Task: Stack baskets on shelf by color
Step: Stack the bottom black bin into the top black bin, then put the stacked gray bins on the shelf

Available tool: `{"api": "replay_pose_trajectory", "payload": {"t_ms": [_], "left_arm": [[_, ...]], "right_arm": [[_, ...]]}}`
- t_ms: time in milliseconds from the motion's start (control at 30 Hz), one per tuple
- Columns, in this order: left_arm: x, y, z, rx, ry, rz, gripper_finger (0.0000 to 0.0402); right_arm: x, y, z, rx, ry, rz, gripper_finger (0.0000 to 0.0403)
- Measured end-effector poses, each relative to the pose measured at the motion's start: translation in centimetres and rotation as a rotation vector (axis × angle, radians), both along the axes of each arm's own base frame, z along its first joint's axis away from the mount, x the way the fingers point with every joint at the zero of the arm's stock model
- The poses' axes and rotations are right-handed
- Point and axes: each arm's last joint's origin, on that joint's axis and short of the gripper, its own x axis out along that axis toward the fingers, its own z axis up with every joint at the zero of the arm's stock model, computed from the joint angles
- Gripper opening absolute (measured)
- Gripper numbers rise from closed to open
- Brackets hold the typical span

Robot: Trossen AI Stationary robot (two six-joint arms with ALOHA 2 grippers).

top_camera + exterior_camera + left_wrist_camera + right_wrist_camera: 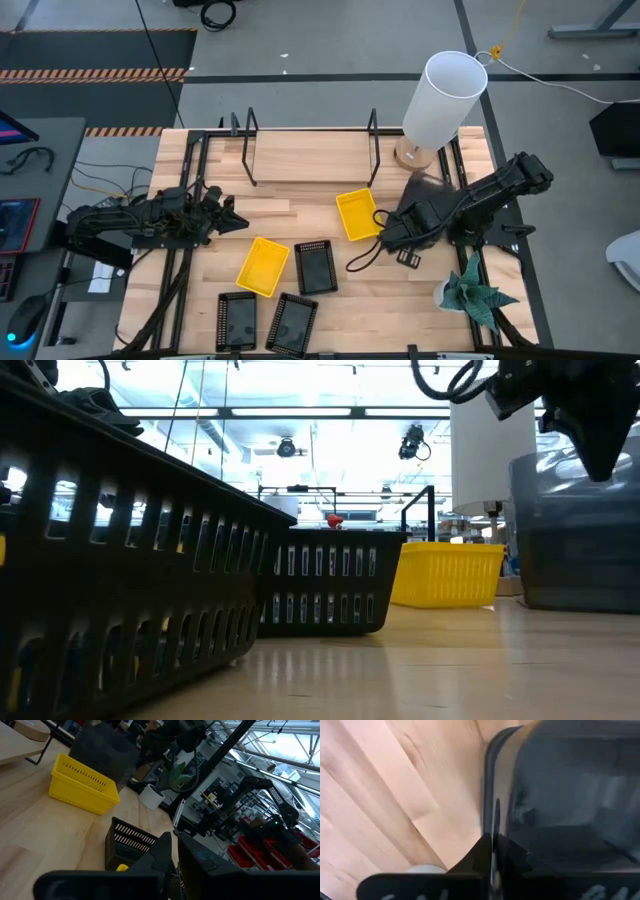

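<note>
My right gripper (403, 226) is shut on a dark grey basket (572, 530), which the arm mostly hides in the high view, where only a grey patch (428, 184) shows. My left gripper (236, 222) hovers shut over the table's left side, touching nothing. Two yellow baskets rest on their bottoms, one (357, 214) beside the right gripper and one (262, 266) nearer the middle. Three black perforated baskets (315, 266) (236, 320) (292, 325) stand toward the near edge. The shelf (310, 150) stands bare at the far side. My right gripper (492, 855) pinches the grey basket's rim (491, 805), one finger on each side of the wall. In the low view the fingers (598, 445) come down on it from above. The basket stays upright; whether its bottom is clear of the table cannot be told.
A tall white cylinder (445, 95) stands at the shelf's right end, just beyond the right arm. A small potted plant (475, 295) sits at the near right corner. A dark cable loop (365, 255) trails by the right gripper. Bare wood lies between the shelf and the baskets.
</note>
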Motion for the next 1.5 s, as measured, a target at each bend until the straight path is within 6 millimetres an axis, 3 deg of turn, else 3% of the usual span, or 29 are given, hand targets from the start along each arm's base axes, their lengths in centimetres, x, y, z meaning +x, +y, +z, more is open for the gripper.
{"api": "replay_pose_trajectory", "payload": {"t_ms": [233, 533, 667, 800, 1067, 1200, 1367, 1500], "left_arm": [[0.0, 0.0, 0.0, 0.000, 0.000, 0.000, 0.0031], [0.0, 0.0, 0.0, 0.000, 0.000, 0.000, 0.0037], [0.0, 0.0, 0.0, 0.000, 0.000, 0.000, 0.0038], [0.0, 0.0, 0.0, 0.000, 0.001, 0.000, 0.0034], [0.0, 0.0, 0.0, 0.000, 0.000, 0.000, 0.0031], [0.0, 0.0, 0.0, 0.000, 0.000, 0.000, 0.0036], [0.0, 0.0, 0.0, 0.000, 0.000, 0.000, 0.0038], [0.0, 0.0, 0.0, 0.000, 0.001, 0.000, 0.0039]], "right_arm": [[0.7, 0.3, -0.1, 0.049, -0.063, -0.065, 0.0056], [1.0, 0.4, -0.3, 0.028, -0.111, -0.086, 0.0169], [0.8, 0.3, -1.9, 0.013, -0.111, -0.077, 0.0206], [0.4, 0.0, -4.5, 0.011, -0.107, -0.090, 0.0215], [-0.3, -0.4, -7.4, 0.031, -0.112, -0.126, 0.0166], [-0.4, -0.5, -7.6, 0.032, -0.116, -0.124, 0.0115], [-0.3, -0.4, -7.6, 0.041, -0.114, -0.119, 0.0020], [0.1, -0.2, -6.6, 0.053, -0.097, -0.125, 0.0019]]}}
